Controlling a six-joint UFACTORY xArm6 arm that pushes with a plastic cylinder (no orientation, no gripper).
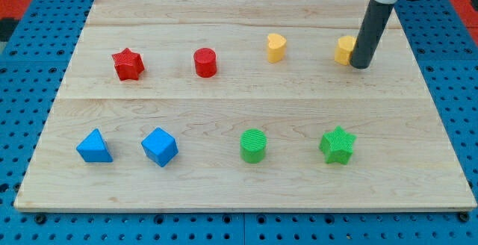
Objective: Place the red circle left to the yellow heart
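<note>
The red circle stands on the wooden board in the upper middle. The yellow heart stands to its right, a clear gap between them. My tip is at the view's upper right, touching or very near the right side of a second yellow block, whose shape is partly hidden by the rod. The tip is far to the right of the red circle and right of the yellow heart.
A red star is left of the red circle. Along the lower half stand a blue triangle, a blue cube, a green cylinder and a green star. The board's edge borders blue pegboard.
</note>
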